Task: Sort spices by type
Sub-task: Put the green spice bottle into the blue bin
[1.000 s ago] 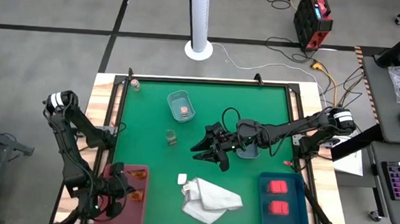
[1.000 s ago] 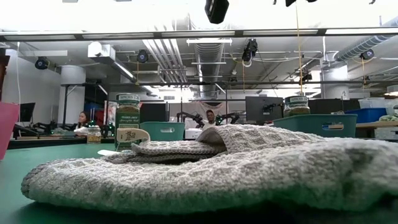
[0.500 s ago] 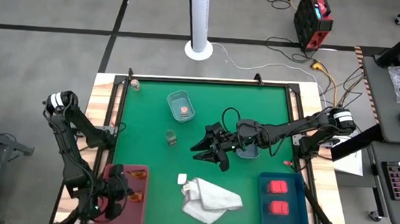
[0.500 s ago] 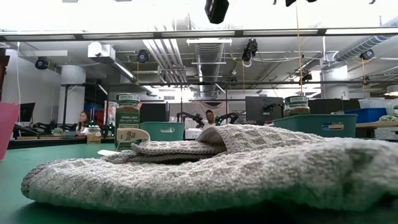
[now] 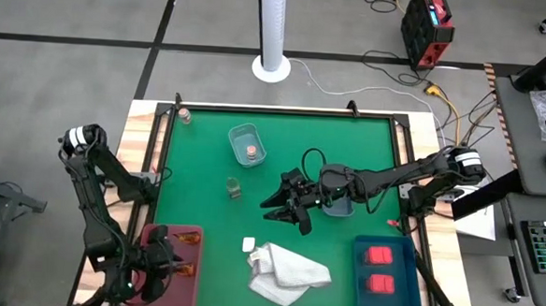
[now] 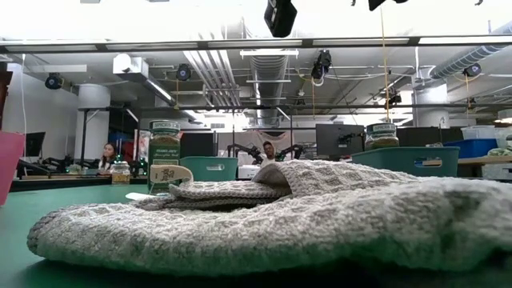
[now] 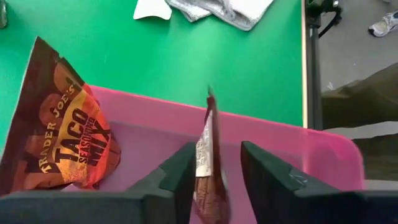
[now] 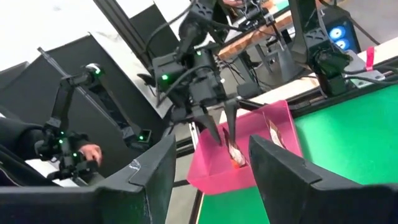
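Left tool eases off the packet over the pink tray

Since a moment ago my left tool [image 7: 217, 149] has shifted a touch over the pink tray [image 7: 273, 140] at the near left corner of the tabletop [image 5: 207, 159]; nothing else on it has moved. Its fingers are parted now. A brown packet [image 7: 206, 124] stands on edge between them, close against one finger and with a clear gap to the other, so I judge it let go, or nearly. A second packet [image 7: 62, 137], the taco mix, leans on the tray's wall beside it.

These packets look light, thin and floppy, with a slick foil skin. I would pinch one across its flat faces near a sealed edge, where it is stiffest, and expect it to topple once it is left alone.

My right tool [image 5: 287, 208] hangs open and empty over the middle of the tabletop, with the greenish jar [image 5: 234, 187] near it. That jar looks rigid, smooth and probably glass, so I would take it across the body below the cap, squarely and gently. A pink-topped jar [image 5: 252, 151] sits in the small tray [image 5: 241, 133] beyond, and the red blocks [image 5: 377, 256] lie in the blue tray at the near right
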